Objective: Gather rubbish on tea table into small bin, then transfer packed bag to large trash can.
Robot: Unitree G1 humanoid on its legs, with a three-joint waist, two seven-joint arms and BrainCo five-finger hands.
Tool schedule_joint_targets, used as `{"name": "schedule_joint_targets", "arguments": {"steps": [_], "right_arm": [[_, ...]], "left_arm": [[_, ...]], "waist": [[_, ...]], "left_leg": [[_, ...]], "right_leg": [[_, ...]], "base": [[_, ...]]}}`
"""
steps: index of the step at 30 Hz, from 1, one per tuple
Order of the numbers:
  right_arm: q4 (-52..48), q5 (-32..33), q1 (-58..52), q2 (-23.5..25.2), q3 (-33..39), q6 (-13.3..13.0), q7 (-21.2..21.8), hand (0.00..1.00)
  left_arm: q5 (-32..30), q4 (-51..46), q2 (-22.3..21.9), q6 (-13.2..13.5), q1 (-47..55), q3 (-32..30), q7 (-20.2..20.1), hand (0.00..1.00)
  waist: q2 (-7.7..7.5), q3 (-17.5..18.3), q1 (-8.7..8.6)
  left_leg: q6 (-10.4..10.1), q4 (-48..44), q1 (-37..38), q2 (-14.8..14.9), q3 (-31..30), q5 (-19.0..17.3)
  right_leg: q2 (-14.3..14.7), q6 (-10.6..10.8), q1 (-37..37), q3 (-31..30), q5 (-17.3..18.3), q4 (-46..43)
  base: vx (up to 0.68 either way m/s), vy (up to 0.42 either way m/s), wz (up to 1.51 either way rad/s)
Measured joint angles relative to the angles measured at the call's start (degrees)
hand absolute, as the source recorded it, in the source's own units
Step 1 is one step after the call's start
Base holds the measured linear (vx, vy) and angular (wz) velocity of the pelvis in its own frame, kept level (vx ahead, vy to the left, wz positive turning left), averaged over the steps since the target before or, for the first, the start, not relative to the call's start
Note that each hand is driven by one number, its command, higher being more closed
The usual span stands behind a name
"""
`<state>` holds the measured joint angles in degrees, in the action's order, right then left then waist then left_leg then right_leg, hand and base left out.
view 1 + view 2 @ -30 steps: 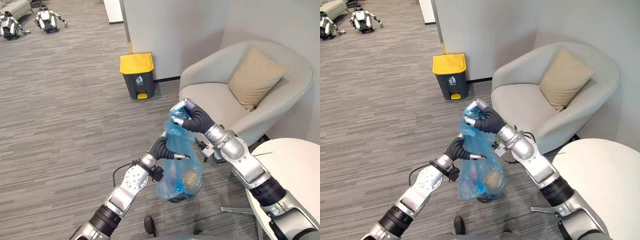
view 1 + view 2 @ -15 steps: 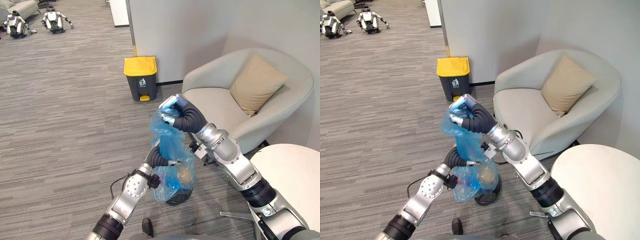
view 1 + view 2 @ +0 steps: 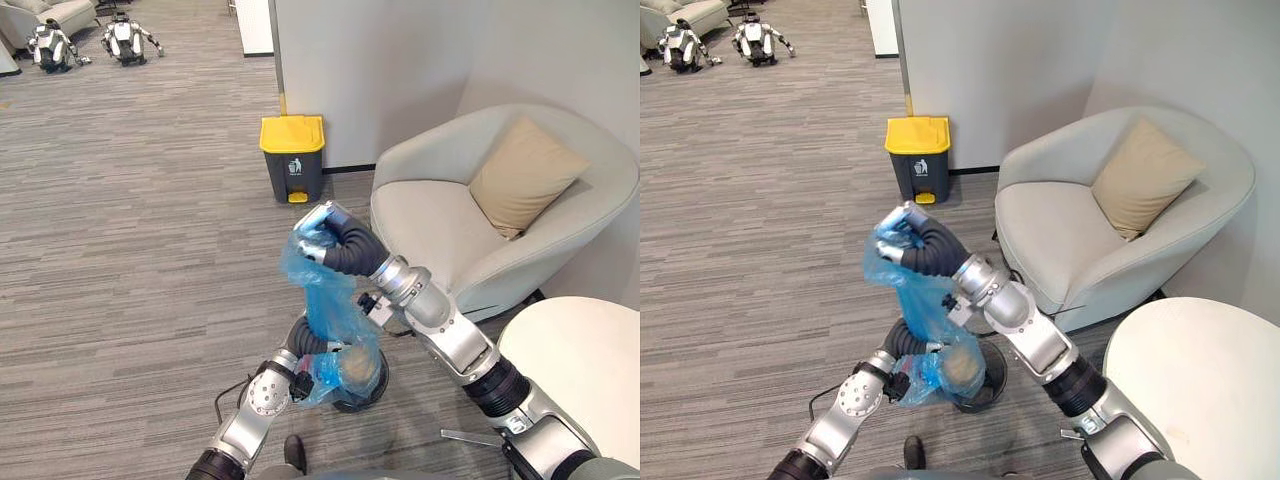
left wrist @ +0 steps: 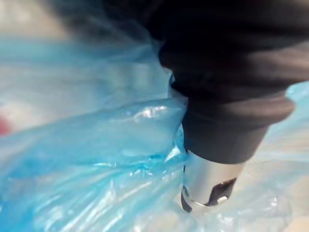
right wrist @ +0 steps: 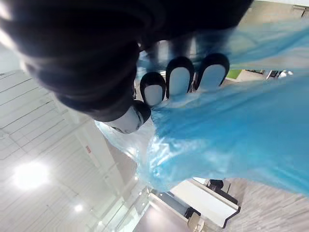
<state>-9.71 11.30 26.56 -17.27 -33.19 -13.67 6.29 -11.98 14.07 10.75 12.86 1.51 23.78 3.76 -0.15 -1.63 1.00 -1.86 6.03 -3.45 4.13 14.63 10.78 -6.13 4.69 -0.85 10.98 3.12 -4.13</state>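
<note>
A translucent blue rubbish bag [image 3: 335,300] hangs in the air, its bottom bulging with rubbish [image 3: 945,368]. My right hand [image 3: 325,228] is shut on the bag's gathered neck and holds it up; in the right wrist view its dark fingertips [image 5: 179,79] curl over the blue plastic [image 5: 227,140]. My left hand [image 3: 303,338] lies against the bag's lower part, mostly behind the plastic [image 4: 96,145]. A small dark round bin [image 3: 368,393] stands on the floor just under the bag. The large grey trash can with a yellow lid [image 3: 292,136] stands by the wall beyond.
A light armchair [image 3: 440,225] with a tan cushion [image 3: 525,172] stands to the right, close to my right arm. A round white table [image 3: 585,365] fills the lower right. Two small robots [image 3: 125,35] lie far off at the upper left on grey carpet [image 3: 130,220].
The view has shifted. My right hand has carried the bag's neck to the left, away from the armchair. My left hand has slid lower along the bag.
</note>
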Motion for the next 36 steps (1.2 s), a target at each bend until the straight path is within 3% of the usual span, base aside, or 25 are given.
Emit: {"name": "schedule_joint_targets", "arguments": {"steps": [6,8,14,26,31,32,36], "right_arm": [[0.2,2.12,0.18,3.91,-5.9,0.57,0.14,1.0],[1.76,2.47,0.24,5.55,-8.74,1.23,0.23,1.0],[2.85,7.33,0.77,6.22,-9.41,1.75,0.17,1.0],[2.89,6.92,0.85,7.13,-9.64,1.75,1.34,1.0],[2.93,2.92,0.52,6.91,-9.38,1.22,1.4,1.0],[3.12,1.23,0.21,6.86,-9.27,0.93,1.36,0.0],[4.44,-3.49,-2.61,5.95,-7.79,0.39,1.24,0.0]], "left_arm": [[0.13,0.33,-0.5,-0.44,-2.29,4.15,0.22,1.0],[0.23,6.2,-2.56,-0.74,-8.53,6.09,0.8,1.0],[2.11,8.94,-3.38,-2.44,-13.59,6.07,2.97,1.0],[2.98,8.65,-2.6,-2.62,-13.56,5.27,4.17,1.0],[2.91,6.29,-2.63,-2.7,-12.32,4.64,4.1,1.0],[2.89,4.53,-2.69,-2.69,-11.18,3.89,4.1,1.0],[2.78,0.2,-2.82,-2.63,-8.76,0.42,4.17,1.0]], "waist": [[-0.27,0.18,0.09],[-0.44,0.31,0.07],[-0.58,0.41,-0.21],[-0.56,0.41,-0.15],[-0.56,0.41,-0.22],[-0.56,0.41,-0.35],[-0.5,0.39,-0.22]], "left_leg": [[-0.17,0.0,0.0,0.33,-0.06,-0.13],[-0.35,0.0,-0.23,0.66,-0.23,-0.27],[-0.55,-0.02,-0.27,1.54,-0.28,-0.14],[-1.16,-0.04,-0.1,2.62,-0.53,0.01],[-0.95,-0.03,-0.05,2.3,-0.48,0.17],[-0.94,-0.04,0.06,2.14,-0.45,0.19],[-0.93,-0.02,0.7,1.79,-0.44,0.19]], "right_leg": [[-0.02,-0.02,-0.01,0.0,0.0,0.0],[0.17,-0.34,-0.01,0.03,-0.08,0.29],[0.95,-0.88,-0.13,-0.24,-0.83,1.02],[2.15,-1.24,-1.01,-0.02,-1.07,2.29],[2.2,-1.24,-1.04,-0.03,-1.06,2.23],[2.18,-1.24,-1.09,-0.06,-1.04,2.17],[2.08,-1.12,-1.47,-0.04,-0.71,1.78]], "base": [[0.0,0.0,0.0],[0.0,0.0,0.0],[0.0,-0.006,-0.04],[0.03,-0.019,0.0],[0.01,0.0,0.0],[0.0,0.0,0.0],[0.0,0.004,0.01]]}}
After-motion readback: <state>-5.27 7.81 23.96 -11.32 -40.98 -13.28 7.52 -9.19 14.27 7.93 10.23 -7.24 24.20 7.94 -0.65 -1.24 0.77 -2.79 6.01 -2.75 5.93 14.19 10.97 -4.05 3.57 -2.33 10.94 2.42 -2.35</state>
